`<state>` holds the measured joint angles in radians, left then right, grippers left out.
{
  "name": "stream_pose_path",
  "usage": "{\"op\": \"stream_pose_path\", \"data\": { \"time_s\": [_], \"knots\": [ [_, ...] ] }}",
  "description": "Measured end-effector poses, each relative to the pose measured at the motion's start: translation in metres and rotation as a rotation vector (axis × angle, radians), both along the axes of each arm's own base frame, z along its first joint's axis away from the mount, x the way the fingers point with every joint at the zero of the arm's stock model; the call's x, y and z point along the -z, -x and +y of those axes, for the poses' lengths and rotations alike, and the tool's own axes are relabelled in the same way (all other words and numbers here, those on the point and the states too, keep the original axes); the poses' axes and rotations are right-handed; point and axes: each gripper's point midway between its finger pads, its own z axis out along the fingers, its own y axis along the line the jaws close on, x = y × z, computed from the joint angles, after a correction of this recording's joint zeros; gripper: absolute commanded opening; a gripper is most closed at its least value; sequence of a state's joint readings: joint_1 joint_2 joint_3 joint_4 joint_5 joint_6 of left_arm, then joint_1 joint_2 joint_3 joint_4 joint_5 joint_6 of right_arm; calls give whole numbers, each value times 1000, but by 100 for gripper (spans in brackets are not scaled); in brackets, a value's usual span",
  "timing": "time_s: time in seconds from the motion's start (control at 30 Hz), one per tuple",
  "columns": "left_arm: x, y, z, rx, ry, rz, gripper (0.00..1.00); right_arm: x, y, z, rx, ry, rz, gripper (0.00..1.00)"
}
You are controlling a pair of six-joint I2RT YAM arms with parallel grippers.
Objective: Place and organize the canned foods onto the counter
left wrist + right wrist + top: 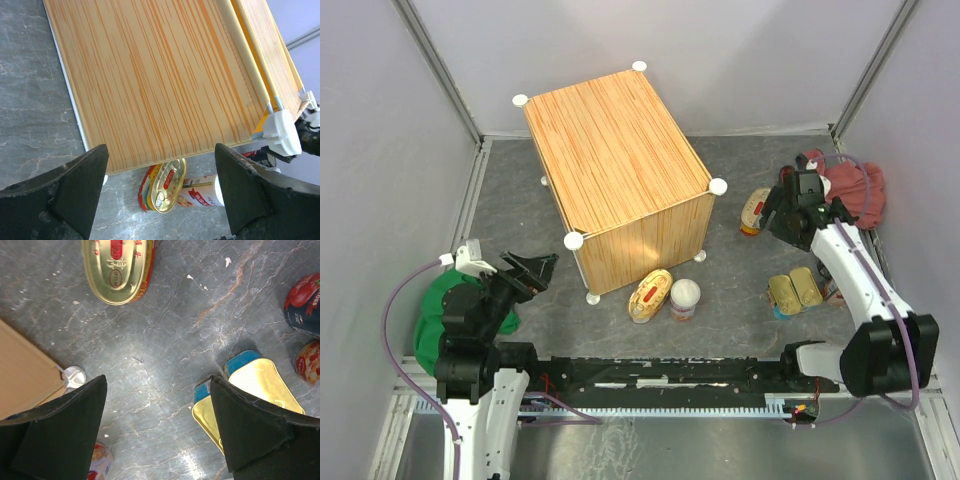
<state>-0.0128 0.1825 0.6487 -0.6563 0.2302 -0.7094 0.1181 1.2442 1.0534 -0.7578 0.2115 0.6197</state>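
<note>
Two oval gold cans (650,296) (754,211) with red labels are sharing the scene with two rectangular gold tins (795,292) with blue sides, one dark round can (304,305), one white-lidded can (684,298) and one red-labelled can (309,362) that is peeking in at a frame edge, making seven. One wood-grain counter (610,140) is standing with four white knobs (718,185) topping its corners. One red cloth (860,190) and one green cloth (435,320) are lying nearby.
</note>
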Motion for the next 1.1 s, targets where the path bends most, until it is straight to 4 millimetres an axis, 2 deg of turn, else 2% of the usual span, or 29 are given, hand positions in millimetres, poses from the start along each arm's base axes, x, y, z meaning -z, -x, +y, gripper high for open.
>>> {"op": "stream_pose_path", "data": {
  "time_s": [0.17,0.3,0.47,0.7,1.1],
  "knots": [
    [0,1,-3,14,11,2,93,26,-8,3,-30,24,87,96],
    [-1,1,-3,14,11,2,93,33,-23,7,-59,40,107,97],
    [-1,1,-3,14,13,2,92,37,-50,15,-92,54,101,100],
    [-1,-1,-4,10,39,14,92,57,-80,21,-109,67,129,100],
    [2,-5,-8,33,51,33,92,90,-112,18,-107,116,192,100]
  ]
}}
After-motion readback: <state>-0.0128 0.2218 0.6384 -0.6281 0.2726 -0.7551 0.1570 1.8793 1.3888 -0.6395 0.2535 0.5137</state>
